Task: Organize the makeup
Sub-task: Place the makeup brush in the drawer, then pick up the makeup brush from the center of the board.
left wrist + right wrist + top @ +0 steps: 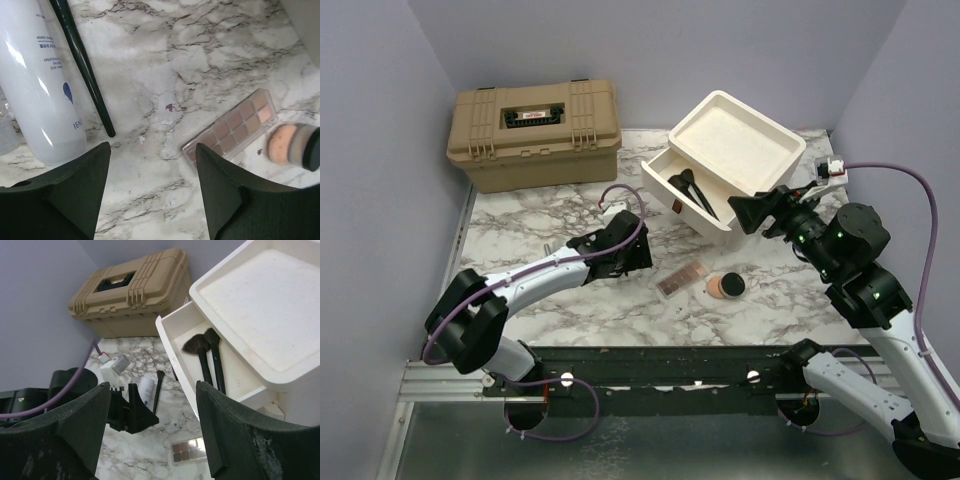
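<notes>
Progress: partly done. The cream drawer unit (735,140) sits at upper right of the top view with its drawer pulled open; two black-handled brushes (207,360) already lie inside the drawer, bristles toward the back. The rest lies out on the marble desk (570,310): the pink palette (232,127) at centre right of the left wrist view, flat, pans up; the round compact (295,147) just beside it at the right edge, peach powder showing; the whitish bottle (42,85) lying along the left edge; one more slim black brush (82,65) beside the bottle, close alongside, contact not resolvable. Slim tubes not identifiable in any view. The left gripper (152,165) is low over bare desk between bottle and palette, jaws well apart, nothing between them. The right gripper (152,405) is near the drawer front at right of centre in the top view, jaws likewise spread and empty. The tan toolbox (533,135) at upper left is closed and looks uninvolved. Judgement: at least four items left to stow, then probably closing the drawer; neither arm has yet committed to a pick, though the left is best placed for bottle, brush or palette.
</notes>
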Robot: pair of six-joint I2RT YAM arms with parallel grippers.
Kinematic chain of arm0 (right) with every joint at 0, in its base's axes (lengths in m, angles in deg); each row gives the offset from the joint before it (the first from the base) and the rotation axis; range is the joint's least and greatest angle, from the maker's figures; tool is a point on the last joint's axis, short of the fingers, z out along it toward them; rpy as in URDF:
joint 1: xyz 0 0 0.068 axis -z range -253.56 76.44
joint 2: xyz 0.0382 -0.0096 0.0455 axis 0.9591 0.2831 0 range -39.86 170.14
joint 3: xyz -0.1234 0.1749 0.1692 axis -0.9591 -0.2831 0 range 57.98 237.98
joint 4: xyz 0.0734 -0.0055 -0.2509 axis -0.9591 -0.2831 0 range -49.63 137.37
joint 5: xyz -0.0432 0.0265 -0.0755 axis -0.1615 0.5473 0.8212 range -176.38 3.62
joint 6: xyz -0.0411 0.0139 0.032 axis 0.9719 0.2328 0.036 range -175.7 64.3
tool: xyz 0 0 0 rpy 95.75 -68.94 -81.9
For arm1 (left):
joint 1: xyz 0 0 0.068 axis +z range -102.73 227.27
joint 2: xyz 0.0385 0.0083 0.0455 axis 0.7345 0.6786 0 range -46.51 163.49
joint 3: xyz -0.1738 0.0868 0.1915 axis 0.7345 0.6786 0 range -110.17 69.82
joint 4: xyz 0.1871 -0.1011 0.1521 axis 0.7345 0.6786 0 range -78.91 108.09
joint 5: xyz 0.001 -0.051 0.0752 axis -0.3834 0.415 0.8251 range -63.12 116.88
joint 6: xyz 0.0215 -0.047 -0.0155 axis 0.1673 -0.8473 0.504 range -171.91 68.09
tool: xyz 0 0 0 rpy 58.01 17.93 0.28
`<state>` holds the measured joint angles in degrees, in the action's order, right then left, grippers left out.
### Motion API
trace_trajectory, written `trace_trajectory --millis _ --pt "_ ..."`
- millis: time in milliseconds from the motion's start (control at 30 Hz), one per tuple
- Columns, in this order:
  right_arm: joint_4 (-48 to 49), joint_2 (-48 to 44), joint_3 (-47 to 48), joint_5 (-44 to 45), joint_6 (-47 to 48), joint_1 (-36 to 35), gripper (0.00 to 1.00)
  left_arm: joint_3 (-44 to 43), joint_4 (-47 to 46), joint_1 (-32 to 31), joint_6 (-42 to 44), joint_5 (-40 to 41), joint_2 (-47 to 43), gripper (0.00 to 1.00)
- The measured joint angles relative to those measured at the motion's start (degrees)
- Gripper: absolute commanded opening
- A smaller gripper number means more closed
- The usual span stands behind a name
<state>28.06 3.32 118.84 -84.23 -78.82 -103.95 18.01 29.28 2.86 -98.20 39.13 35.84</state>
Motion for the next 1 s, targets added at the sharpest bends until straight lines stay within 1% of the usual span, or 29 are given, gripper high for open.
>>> trace_trajectory --millis 133,300,533,767,1000 --pt "1.4 -0.72 -0.76 0.13 -1.14 0.0 0.75 -0.83 1.44 -0.79 -0.11 2.16 3.39 0.65" --pt "1.77 -0.48 -0.96 0.17 -2.43 0.0 0.75 -1.84 2.34 -0.98 -1.4 5.92 5.05 0.61" --pt "1.86 0.55 -1.36 0.13 -3.89 0.0 0.75 -5.97 4.37 -1.66 -2.36 9.66 11.13 0.59" --pt "1.86 0.48 -1.64 0.11 -4.5 0.0 0.75 -6.16 7.3 -2.23 -2.86 12.72 13.18 0.57" --pt "1.75 0.66 -2.58 0.11 -5.33 0.0 0.75 -8.7 8.09 -2.23 -2.97 14.4 16.28 0.53"
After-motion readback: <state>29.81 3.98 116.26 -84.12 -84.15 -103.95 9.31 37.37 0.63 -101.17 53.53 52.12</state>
